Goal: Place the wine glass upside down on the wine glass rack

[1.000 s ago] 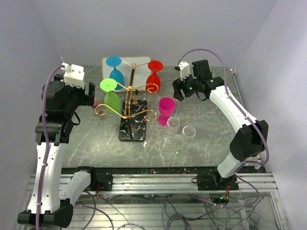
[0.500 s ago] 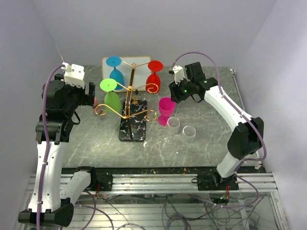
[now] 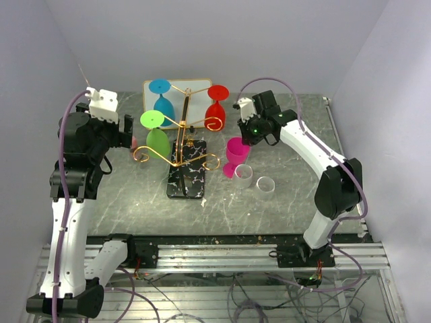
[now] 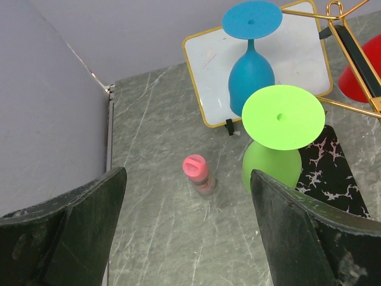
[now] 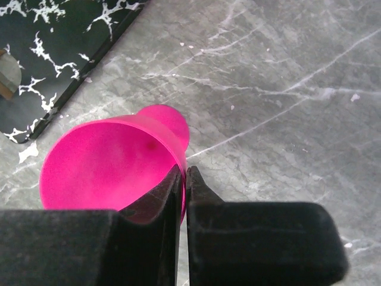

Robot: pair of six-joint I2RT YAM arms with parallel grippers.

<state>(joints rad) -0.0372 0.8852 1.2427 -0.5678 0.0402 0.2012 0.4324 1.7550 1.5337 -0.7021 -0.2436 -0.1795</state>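
A magenta wine glass (image 3: 234, 153) stands mouth-up on the table, just right of the wine glass rack (image 3: 183, 125). The rack is a gold post with scroll arms on a black veined base (image 5: 53, 47). My right gripper (image 5: 184, 171) is shut on the magenta glass's (image 5: 107, 161) rim, one finger inside the bowl and one outside. In the top view that gripper (image 3: 244, 138) sits at the glass's upper right. My left gripper (image 4: 187, 179) hangs open left of the rack, holding nothing.
Blue (image 3: 161, 101), green (image 3: 156, 131) and red (image 3: 216, 108) glasses hang upside down on the rack. A white gold-rimmed tray (image 3: 199, 87) lies behind it. Two clear cups (image 3: 243, 175) (image 3: 266, 184) stand right of the magenta glass. A pink-capped bottle (image 4: 198, 173) stands below my left gripper.
My right arm has swung left and down to the magenta glass, and its jaws have closed onto the rim. The left arm has not moved.
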